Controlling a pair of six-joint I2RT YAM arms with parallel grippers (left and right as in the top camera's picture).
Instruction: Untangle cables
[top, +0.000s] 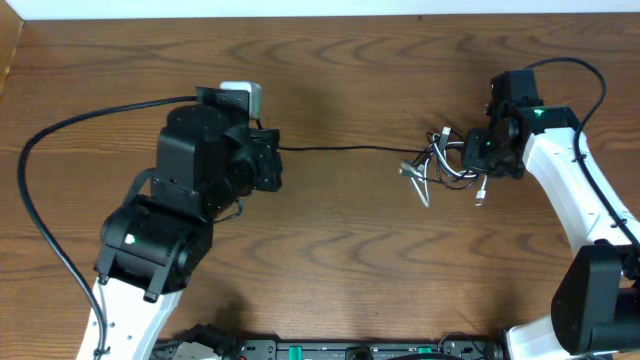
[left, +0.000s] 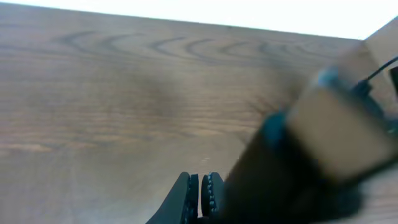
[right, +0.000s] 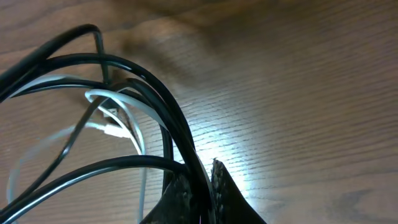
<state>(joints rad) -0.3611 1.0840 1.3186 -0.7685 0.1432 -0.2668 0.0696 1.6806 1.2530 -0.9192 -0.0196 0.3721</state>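
A tangle of black and white cables (top: 440, 162) lies right of the table's middle. One black cable (top: 340, 149) runs taut from it leftward to my left gripper (top: 276, 152), which looks shut on its end. In the left wrist view the jaws (left: 200, 194) are pressed nearly together, and the cable is hidden there. My right gripper (top: 468, 152) is shut on the tangle. In the right wrist view its jaws (right: 202, 186) pinch a black cable (right: 155, 93) whose loops rise above the table. The white cable (right: 124, 115) threads through them. White plug ends (top: 481, 192) hang out below the tangle.
The wooden table (top: 340, 260) spreads all round. A thick black arm wire (top: 60, 130) arcs along the left side. A large blurred dark and tan shape (left: 323, 143) fills the right of the left wrist view. The table's far edge (left: 186, 18) is close.
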